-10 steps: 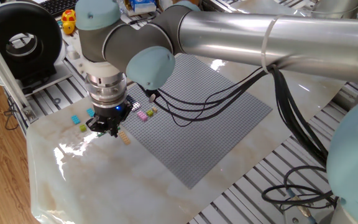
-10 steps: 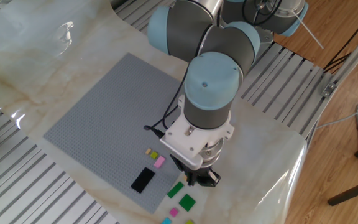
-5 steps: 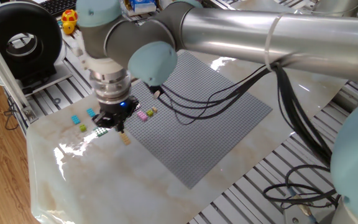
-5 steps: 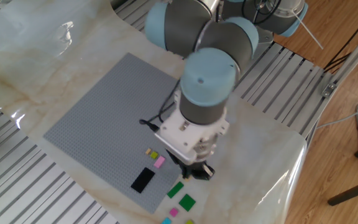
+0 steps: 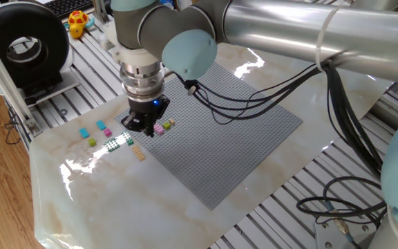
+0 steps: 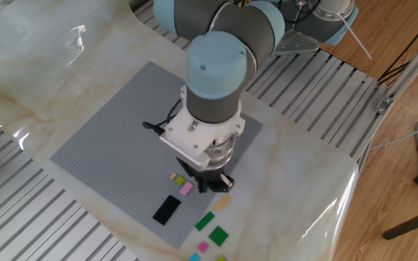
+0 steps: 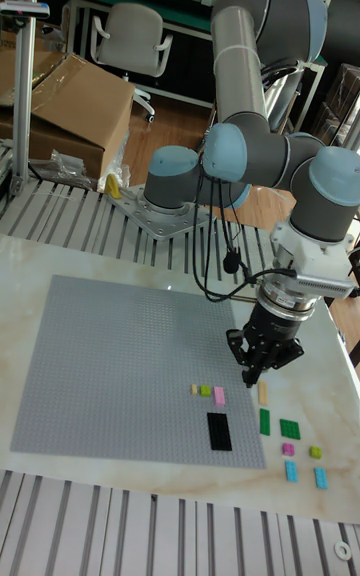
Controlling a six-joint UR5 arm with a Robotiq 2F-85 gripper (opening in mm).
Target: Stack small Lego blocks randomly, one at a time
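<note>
Bricks lie in a loose scatter at the near corner of the grey baseplate: a pink brick with two smaller yellowish and olive ones just beside it sits on the plate, a black brick lies at the plate's edge, and off the plate on the marble counter you have a tan brick, two green bricks, and further out some cyan and pink ones. Nothing looks stacked yet, so you are at the very start of a pick, choosing a brick. The gripper hangs low over the plate's edge, between the pink brick and the tan one, touching neither as far as you can see. The jaws point straight down with the wrist vertical; they are closed, with nothing to be seen between them (the tall view shows only a dark tapering shape). The next move, by my reading, calls for centring on one brick, likely the pink, then a square, straight descent; these pieces are tiny and would skid if nudged.
</note>
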